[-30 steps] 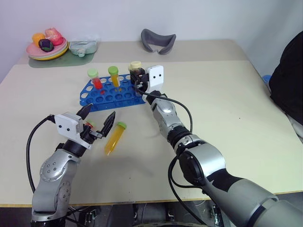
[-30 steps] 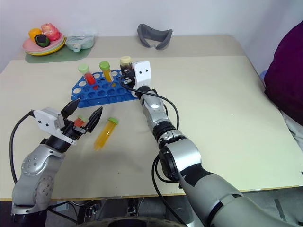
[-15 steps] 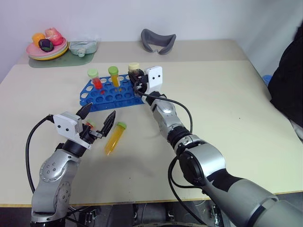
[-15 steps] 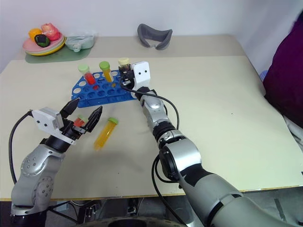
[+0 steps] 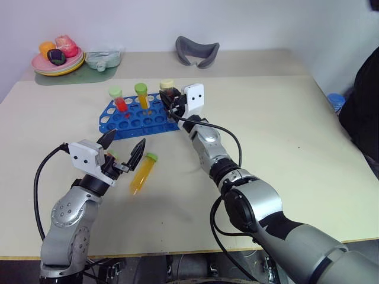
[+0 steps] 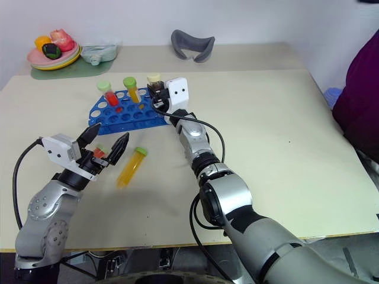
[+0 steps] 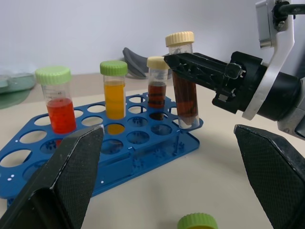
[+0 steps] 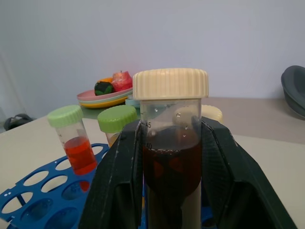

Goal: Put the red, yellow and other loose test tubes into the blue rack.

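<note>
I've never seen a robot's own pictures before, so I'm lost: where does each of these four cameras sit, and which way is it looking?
Left eye view: on the head, looking down over the table and both arms.
Right eye view: beside it, same scene, same arms.
Left wrist view: on the left arm, looking between its own two open fingers at the blue rack.
Right wrist view: on the right arm, looking along its pincer, shut on the dark brown tube.
Shared: both wrist views show the rack, the red tube and the brown tube.

Printed scale marks on the brown tube [image 8: 170, 157] read "45" and, less clearly, what looks like "40" just below; nothing else legible.
</note>
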Controlling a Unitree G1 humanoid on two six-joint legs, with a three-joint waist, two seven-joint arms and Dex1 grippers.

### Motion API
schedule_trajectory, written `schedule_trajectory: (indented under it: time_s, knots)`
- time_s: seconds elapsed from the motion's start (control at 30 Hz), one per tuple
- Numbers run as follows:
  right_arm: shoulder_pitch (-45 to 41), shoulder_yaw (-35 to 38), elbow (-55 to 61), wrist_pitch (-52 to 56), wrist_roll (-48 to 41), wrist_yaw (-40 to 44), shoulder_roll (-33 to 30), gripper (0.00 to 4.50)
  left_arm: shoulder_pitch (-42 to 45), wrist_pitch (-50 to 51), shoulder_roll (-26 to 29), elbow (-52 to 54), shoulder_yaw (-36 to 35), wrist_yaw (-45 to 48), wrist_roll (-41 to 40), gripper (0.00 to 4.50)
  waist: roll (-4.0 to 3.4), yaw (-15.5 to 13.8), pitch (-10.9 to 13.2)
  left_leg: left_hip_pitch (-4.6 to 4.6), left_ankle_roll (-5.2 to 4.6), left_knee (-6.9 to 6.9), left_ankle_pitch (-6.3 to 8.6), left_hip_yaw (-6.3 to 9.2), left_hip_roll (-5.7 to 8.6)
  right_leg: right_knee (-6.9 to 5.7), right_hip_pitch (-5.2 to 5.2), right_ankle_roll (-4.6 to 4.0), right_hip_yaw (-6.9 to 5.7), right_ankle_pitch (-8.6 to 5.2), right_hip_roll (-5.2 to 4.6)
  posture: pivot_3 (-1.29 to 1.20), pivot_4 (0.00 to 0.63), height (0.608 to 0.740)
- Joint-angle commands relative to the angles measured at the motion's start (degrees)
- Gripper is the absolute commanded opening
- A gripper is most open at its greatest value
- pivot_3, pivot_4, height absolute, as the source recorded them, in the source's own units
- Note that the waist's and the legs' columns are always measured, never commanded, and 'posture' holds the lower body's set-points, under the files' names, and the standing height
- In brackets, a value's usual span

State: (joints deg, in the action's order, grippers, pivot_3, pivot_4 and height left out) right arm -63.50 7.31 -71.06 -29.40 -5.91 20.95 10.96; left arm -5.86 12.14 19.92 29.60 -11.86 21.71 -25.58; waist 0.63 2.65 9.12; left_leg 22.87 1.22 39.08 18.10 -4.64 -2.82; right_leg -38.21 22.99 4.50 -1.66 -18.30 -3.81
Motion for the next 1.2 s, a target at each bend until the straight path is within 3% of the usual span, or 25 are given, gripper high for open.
schedule_trajectory:
  time_s: [0.03,0.2,0.3,0.4,0.5,0.6,0.7,0.8,0.9,1.2]
  knots:
    - [-0.2,0.5,1.3,-0.4,-1.0,1.2,1.7,1.46,0.4,-0.2,-0.1,2.7,0.2,-0.2,-0.3,4.5,0.0,0.0,0.0,0.0,0.0,0.0,0.0,0.0,0.0,0.0,0.0,0.0,0.0,0.0,0.0,0.0,0.15,0.735]
    - [1.8,1.4,7.6,2.5,-4.5,7.6,-0.4,1.46,-0.7,-0.8,0.0,2.7,-0.7,0.0,-0.6,4.5,0.0,-0.1,0.0,0.0,0.0,0.0,0.0,0.0,0.0,0.0,0.0,0.0,0.0,0.0,0.0,0.0,0.15,0.735]
    - [6.4,-0.5,18.4,10.0,-5.9,11.6,-3.0,1.46,-1.8,-1.2,0.0,2.8,-1.1,0.4,-0.7,4.5,0.0,-0.2,0.0,0.02,0.0,0.0,0.0,0.02,0.0,0.0,-0.01,0.0,0.0,0.0,-0.01,0.0,0.15,0.735]
    - [13.2,-2.4,39.3,26.7,-9.8,13.6,-7.5,1.46,-2.3,-1.3,0.0,2.7,-1.0,0.6,-0.8,4.5,-0.01,-0.5,0.0,0.04,-0.01,0.01,0.01,0.04,0.02,0.0,-0.02,0.0,-0.01,0.0,-0.05,0.0,0.15,0.735]
    - [18.7,-4.3,62.5,50.2,-13.0,12.4,-16.7,1.46,-0.9,-0.5,-0.2,2.3,-0.1,0.6,-0.9,4.5,-0.03,-0.9,0.0,0.16,-0.04,0.07,0.02,0.09,0.04,0.01,0.04,0.01,-0.05,0.01,-0.12,0.0,0.15,0.735]
    - [20.5,-4.3,74.0,65.9,-16.6,9.7,-22.2,1.46,0.1,0.1,-0.2,2.1,0.3,0.7,-1.0,4.5,-0.05,-0.8,0.0,0.21,-0.05,0.07,0.03,0.09,0.05,0.0,0.12,0.01,-0.06,0.01,-0.14,0.0,0.15,0.735]
    - [22.7,-7.5,83.5,84.3,-17.7,10.0,-32.5,1.46,1.9,1.3,-0.2,1.6,1.0,0.6,-1.2,4.5,-0.06,-0.3,0.0,0.17,-0.06,0.0,0.03,0.08,0.01,0.0,0.13,0.0,-0.06,0.0,-0.06,0.0,0.15,0.735]
    - [22.7,-12.1,87.2,98.4,-17.7,9.6,-40.6,1.46,3.6,2.2,-0.4,1.1,1.9,0.6,-1.4,4.5,-0.04,-0.4,0.0,0.2,-0.18,0.03,0.1,0.07,0.03,0.03,0.12,0.0,-0.05,0.0,-0.07,0.0,0.15,0.735]
    - [21.2,-14.2,87.8,107.2,-19.0,10.2,-44.2,1.46,4.9,2.9,-0.7,0.7,2.6,0.6,-1.7,4.5,-0.04,-0.5,0.0,0.2,-0.35,0.06,0.19,0.08,0.05,0.02,0.13,0.0,-0.05,0.0,-0.08,0.0,0.15,0.735]
    - [13.2,-22.6,78.1,111.8,-18.2,13.0,-46.5,1.46,6.2,3.8,-1.7,0.3,5.0,2.1,-2.0,4.5,-0.03,-0.5,0.0,0.21,-0.31,0.07,0.16,0.08,0.04,0.04,0.14,0.0,-0.04,0.0,0.02,0.0,0.15,0.735]
